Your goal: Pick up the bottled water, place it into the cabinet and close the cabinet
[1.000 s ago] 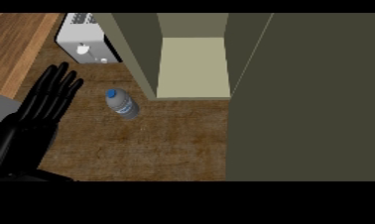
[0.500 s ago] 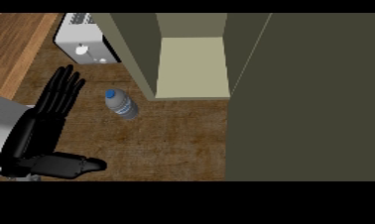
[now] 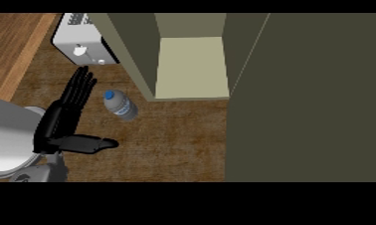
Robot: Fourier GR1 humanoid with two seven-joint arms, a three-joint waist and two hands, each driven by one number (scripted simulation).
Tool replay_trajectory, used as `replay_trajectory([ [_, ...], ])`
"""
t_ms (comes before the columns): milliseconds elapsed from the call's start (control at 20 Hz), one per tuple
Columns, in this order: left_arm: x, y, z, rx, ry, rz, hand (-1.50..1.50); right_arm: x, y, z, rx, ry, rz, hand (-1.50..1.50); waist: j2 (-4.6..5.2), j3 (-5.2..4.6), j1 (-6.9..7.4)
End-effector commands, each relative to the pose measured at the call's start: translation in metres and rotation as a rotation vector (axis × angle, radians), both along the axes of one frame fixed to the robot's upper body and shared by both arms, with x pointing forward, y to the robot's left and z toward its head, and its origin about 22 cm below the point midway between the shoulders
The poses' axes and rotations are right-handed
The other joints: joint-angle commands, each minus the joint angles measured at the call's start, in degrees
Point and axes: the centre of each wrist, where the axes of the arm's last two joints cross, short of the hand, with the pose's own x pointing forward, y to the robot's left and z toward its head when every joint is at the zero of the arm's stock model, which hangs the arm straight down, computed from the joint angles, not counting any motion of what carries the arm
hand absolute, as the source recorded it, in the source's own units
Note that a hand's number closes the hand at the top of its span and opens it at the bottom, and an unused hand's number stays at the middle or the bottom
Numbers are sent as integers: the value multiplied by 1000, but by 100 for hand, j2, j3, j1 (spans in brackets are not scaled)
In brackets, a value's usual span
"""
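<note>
Bench: a brown wood-grain bench (image 3: 176, 139) fills the lower middle of the head view, with a lighter wooden strip along its left edge.
Bottle: a small clear plastic water bottle with a blue cap (image 3: 120, 105) stands upright on the bench, cap toward the upper left, just in front of the cabinet's left wall and outside it.
Cabinet: an olive-green cabinet (image 3: 136, 55) stands at the back of the bench; its pale inner floor (image 3: 191, 67) is bare and lit.
Door: the cabinet's large dark olive door (image 3: 301, 99) is swung open and covers the right side of the view.
Toaster: a white boxy toaster with dark slots (image 3: 81, 45) sits at the back left, just beside the cabinet's left wall.
Left hand: the black left hand (image 3: 62, 119) is released, fingers straight and pointing toward the toaster, thumb stuck out to the right; it is near the bottle on its left but not touching it.
Left forearm: the grey forearm (image 3: 18, 142) enters from the lower left edge.
Right hand: it shows nowhere in the view.
</note>
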Motion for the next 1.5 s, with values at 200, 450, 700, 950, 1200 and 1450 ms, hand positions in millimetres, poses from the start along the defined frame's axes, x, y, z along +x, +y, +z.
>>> replay_trajectory([
  [200,21,14,-58,-9,26,44,-150,-10,1,22,-6,-64,9,-150,15,-1,36],
  [450,8,10,-100,-34,33,77,-150,-30,3,30,5,-51,12,-150,21,-8,-19],
  [700,24,22,-110,-46,55,61,-150,-36,-5,20,-10,-44,11,-150,18,-5,-63],
  [950,21,17,-126,-136,92,-45,-150,-36,-1,30,10,-46,36,-150,38,-12,-69],
  [1200,17,-4,-143,-198,97,-78,-150,-36,-2,32,6,-56,32,-150,51,-14,-59],
  [1450,42,-11,-132,-249,64,-10,150,-38,0,21,2,-26,24,-150,56,-16,-111],
])
